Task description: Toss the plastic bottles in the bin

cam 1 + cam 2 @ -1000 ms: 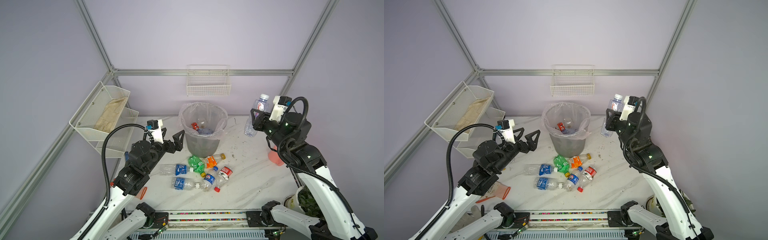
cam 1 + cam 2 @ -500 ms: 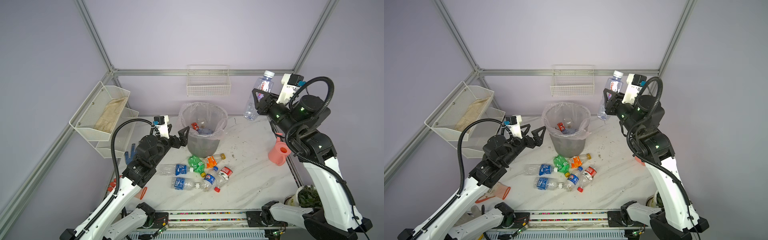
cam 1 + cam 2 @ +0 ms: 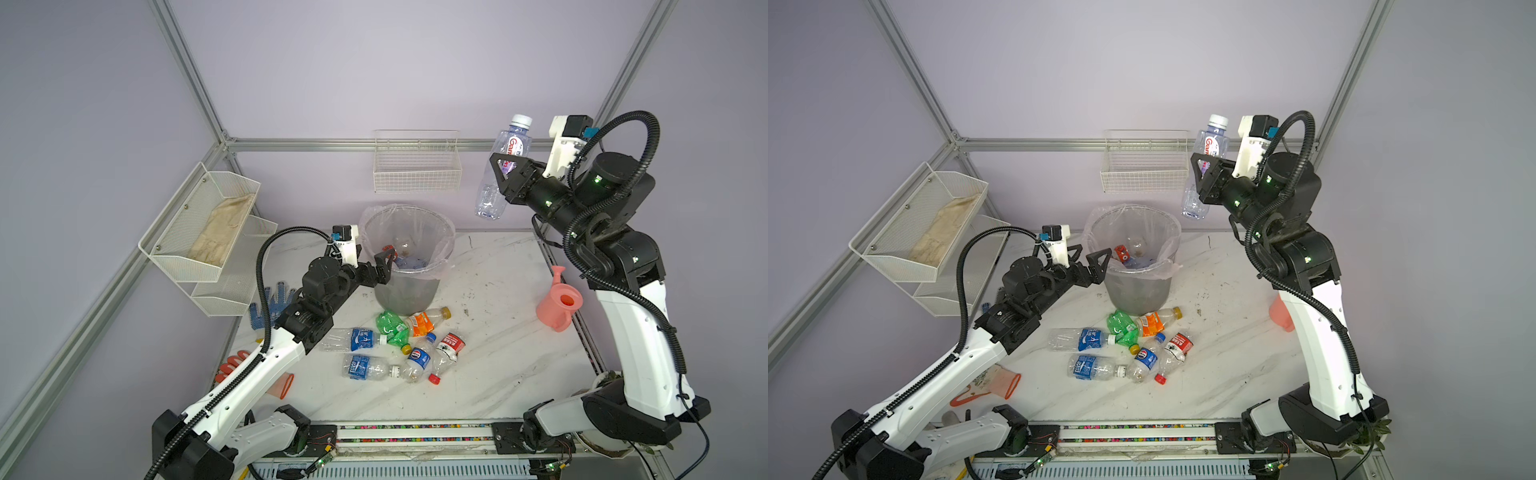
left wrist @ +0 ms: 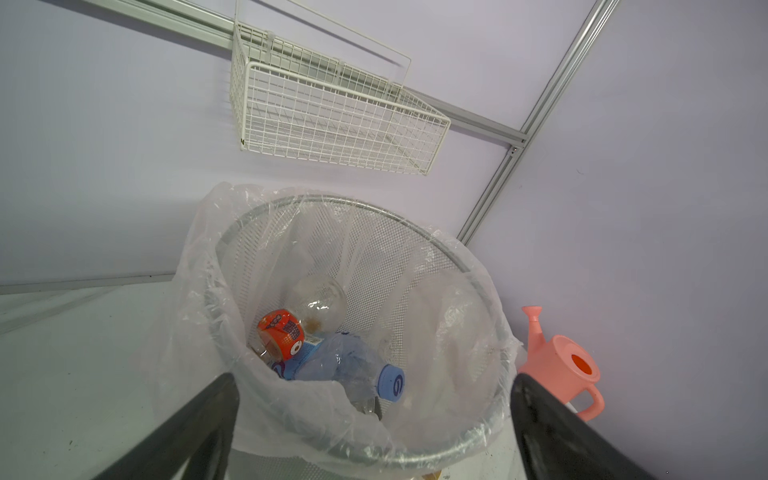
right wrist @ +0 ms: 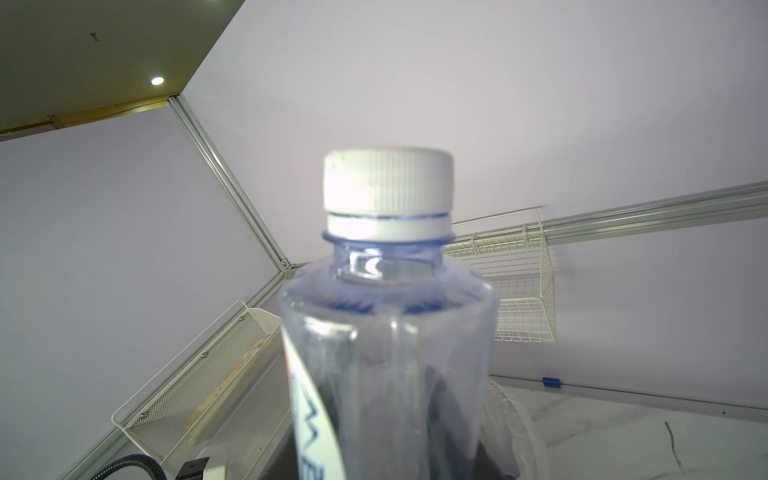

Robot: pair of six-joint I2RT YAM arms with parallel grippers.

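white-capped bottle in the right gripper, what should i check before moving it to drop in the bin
1. Grip: right gripper shut on the white-capped bottle: ok.
2. Bottle above the bin mouth: not ok, it hangs high, off to the right of it.
3. Drop path: left gripper open right by the rim: not ok.
4. Room in the bin: only a few bottles inside: ok.
5. Liner bag folded over the rim: ok.
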